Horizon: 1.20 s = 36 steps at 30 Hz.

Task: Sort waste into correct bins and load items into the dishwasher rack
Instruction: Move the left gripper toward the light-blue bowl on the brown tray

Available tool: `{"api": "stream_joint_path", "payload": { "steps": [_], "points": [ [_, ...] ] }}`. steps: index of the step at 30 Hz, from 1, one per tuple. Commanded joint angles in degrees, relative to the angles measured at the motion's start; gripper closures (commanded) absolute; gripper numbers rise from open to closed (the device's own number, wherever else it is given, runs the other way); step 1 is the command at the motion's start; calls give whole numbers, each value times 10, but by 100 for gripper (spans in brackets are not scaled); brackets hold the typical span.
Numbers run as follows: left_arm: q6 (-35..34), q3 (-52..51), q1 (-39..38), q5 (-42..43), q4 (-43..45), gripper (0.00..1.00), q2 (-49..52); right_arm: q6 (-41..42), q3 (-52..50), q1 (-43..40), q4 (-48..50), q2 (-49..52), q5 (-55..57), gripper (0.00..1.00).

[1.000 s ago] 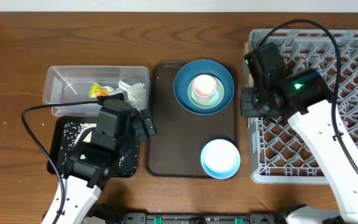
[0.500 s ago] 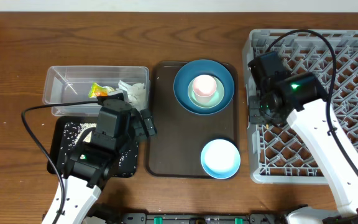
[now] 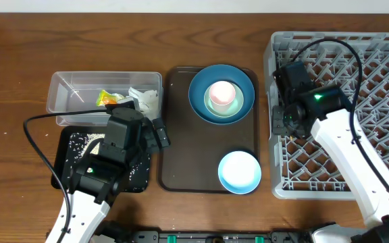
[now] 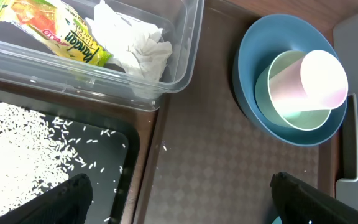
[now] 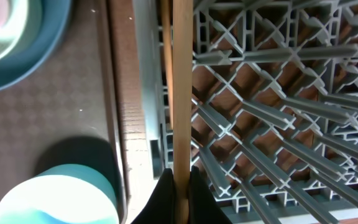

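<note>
Waste, by the look of it, already sorted. At the table's back-left, clear tub (image 3: 73, 89) with snack wrapper (image 4: 55, 34) and crumpled napkin (image 4: 135, 43) inside. Just in front of it, toward the front-left, black tray (image 3: 61, 162) strewn with rice (image 4: 17, 143).

Over the seam between black tray and brown serving tray (image 3: 181, 135), left gripper (image 4: 182, 196): jaws spread wide, nothing between them, hovering idle.

On the serving tray at mid-table, dishes not yet loaded: blue plate (image 4: 247, 74) at its back end, carrying mint bowl (image 4: 297, 118) with pink cup (image 4: 309, 81) lying in the bowl, and small pale bowl (image 3: 239, 172) alone at its front end.

At the table's right side, right gripper (image 5: 179, 183) pinched tight on the chopsticks (image 5: 181, 93), held just inside the left wall of the dishwasher rack (image 3: 356, 74), running lengthwise along that wall.

Step in hand, as a judgement: loading the chopsticks, first of the items. Next move likely: lower them onto the lattice and let go. Care called for with thin sticks over wide gaps: easy to slip through the floor or roll off the wall onto the table. After that, plate, bowls and cup to fetch.

Hard to make out:
- Chopsticks hidden beneath the right arm from overhead, seen only from the wrist.
- No telling whether their far ends touch the rack.
- Second stick mostly behind the first.
- Left fingers (image 4: 61, 199) cut off at the bottom of the wrist view.
- Mint bowl largely covered by the cup.
- Rack's right side out of frame.
</note>
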Motion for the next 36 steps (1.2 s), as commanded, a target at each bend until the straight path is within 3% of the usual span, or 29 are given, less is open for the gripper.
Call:
{"api": "stream_joint_path", "payload": {
  "steps": [1, 10, 17, 26, 27, 28, 29, 30, 32, 36],
  "points": [
    [-5, 2, 3, -8, 2, 5, 2, -3, -14, -12, 1, 4, 10, 99],
    [-5, 2, 3, -8, 2, 5, 2, -20, -27, -24, 8, 4, 10, 95],
    [-5, 2, 3, -8, -1, 5, 2, -24, -27, -26, 7, 4, 10, 73],
    [-5, 2, 3, -8, 20, 5, 2, -34, -27, -26, 7, 4, 10, 63],
    [-5, 2, 3, -7, 27, 6, 2, -35, -27, -26, 7, 4, 10, 54],
    [-5, 2, 3, 3, 36, 20, 2, -35, -27, -26, 7, 4, 10, 27],
    [-6, 2, 3, 28, 49, 31, 3, -35, -27, -26, 7, 4, 10, 18],
    [-11, 2, 3, 54, 61, 43, 4, -35, -27, -26, 7, 4, 10, 16],
    [-32, 3, 2, 109, 82, 55, 11, -46, -27, -26, 8, 4, 10, 14],
    [-50, 34, -7, 161, 87, 61, 54, -49, -25, -26, 17, 3, 1, 15]
  ]
}}
